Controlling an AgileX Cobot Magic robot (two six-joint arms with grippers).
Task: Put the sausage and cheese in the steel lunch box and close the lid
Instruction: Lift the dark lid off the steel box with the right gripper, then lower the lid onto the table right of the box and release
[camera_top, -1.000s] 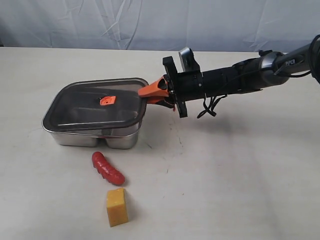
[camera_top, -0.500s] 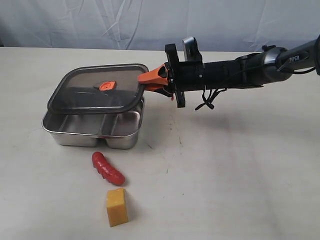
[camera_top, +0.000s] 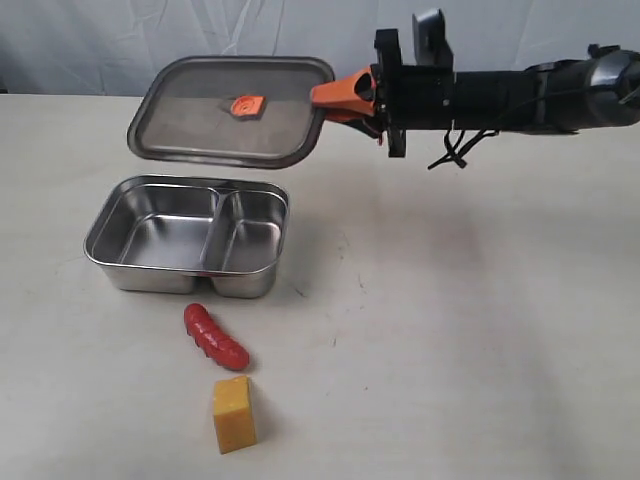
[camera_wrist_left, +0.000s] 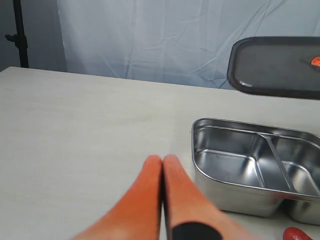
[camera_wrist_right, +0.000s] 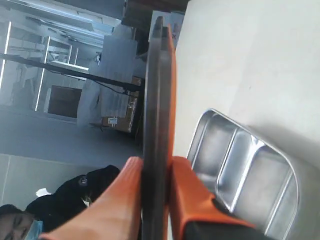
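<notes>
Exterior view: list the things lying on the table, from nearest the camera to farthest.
cheese → sausage → lunch box. The lid hangs in the air, held by the right pincer, so it is left out.

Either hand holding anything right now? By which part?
The right hand clamps the lid by the rim of its short end, above the lunch box. The left hand is shut, empty.

Exterior view — high, wide, tilted down on the table (camera_top: 470, 340); wrist views closer in. All 3 share the steel lunch box (camera_top: 150, 275), exterior's 9 o'clock.
</notes>
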